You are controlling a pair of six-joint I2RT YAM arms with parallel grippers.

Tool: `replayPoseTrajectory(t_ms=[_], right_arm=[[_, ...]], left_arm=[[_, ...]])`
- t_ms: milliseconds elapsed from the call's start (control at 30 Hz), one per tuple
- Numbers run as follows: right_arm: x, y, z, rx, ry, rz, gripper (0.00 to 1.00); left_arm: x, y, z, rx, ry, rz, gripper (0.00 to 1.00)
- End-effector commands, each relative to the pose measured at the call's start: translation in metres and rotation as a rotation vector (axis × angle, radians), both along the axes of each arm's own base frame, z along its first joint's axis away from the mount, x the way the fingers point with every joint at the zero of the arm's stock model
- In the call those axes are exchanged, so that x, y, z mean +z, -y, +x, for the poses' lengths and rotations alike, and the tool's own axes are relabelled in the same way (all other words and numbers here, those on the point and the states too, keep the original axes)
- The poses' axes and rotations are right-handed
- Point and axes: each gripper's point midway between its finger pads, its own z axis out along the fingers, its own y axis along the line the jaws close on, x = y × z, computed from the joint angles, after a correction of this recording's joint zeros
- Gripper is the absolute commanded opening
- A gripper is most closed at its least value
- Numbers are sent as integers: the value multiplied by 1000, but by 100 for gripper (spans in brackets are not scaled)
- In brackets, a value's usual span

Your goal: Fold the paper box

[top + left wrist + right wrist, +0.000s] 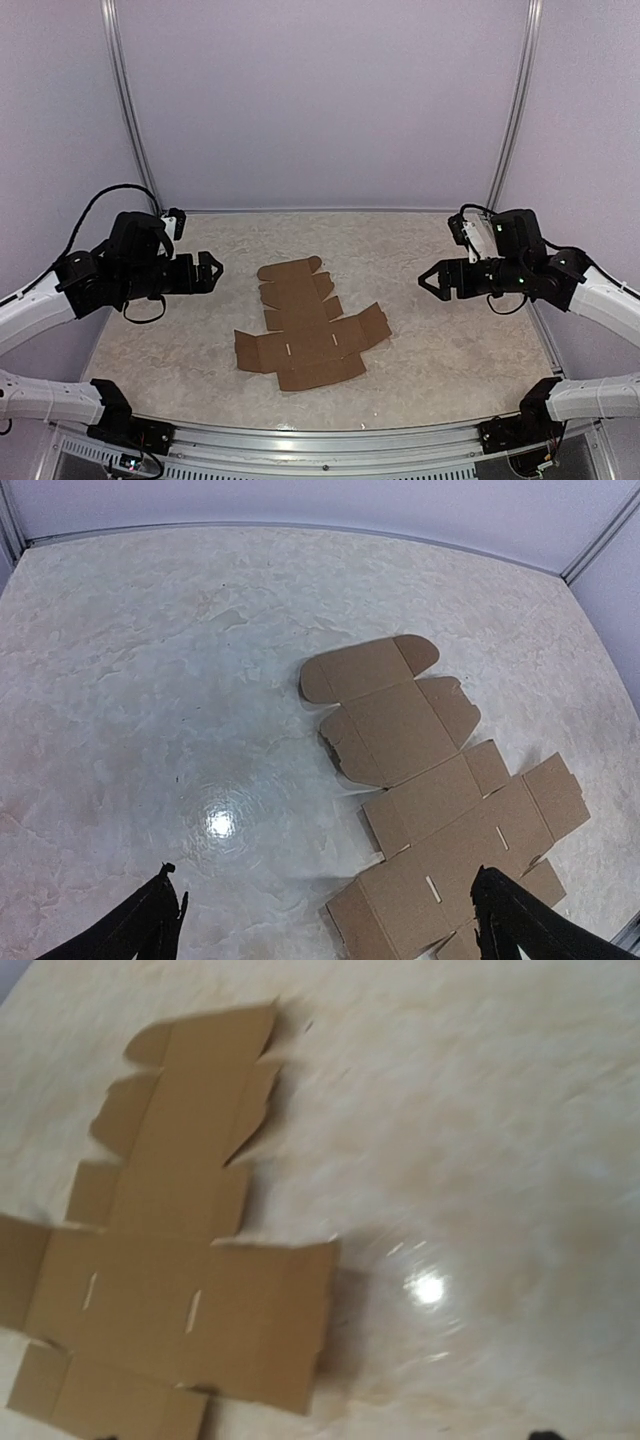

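The paper box [305,330] is a flat brown die-cut cardboard sheet with flaps and slots, lying unfolded in the middle of the table. It also shows in the left wrist view [430,780] and, blurred, in the right wrist view [170,1260]. My left gripper [208,272] hovers left of the sheet, open wide and empty. In its wrist view its black fingertips [150,925] stand far apart at the bottom edge. My right gripper [432,281] hovers right of the sheet, open and empty. Its fingers are almost out of its own wrist view.
The table [450,340] is a pale marbled surface with a metal rail along the near edge. Pale walls and two upright metal posts [128,110] close it in at the back and sides.
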Motion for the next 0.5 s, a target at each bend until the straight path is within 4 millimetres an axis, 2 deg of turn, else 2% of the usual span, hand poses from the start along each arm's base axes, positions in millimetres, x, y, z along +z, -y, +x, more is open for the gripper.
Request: replayPoseTrajectory(t_ms=[0,200,467], right_arm=[[-32,-21,-5,21,-125,47,85],[-77,-44,-1,17,-254,73,78],[-115,-68,9,43,-332,69,71]], left_arm=[[-8,4,-5,-1,-25,-26,99],[-12,-2,-8,21,-32,-17,99],[-10,-2,-8,24,-31,-26,99]])
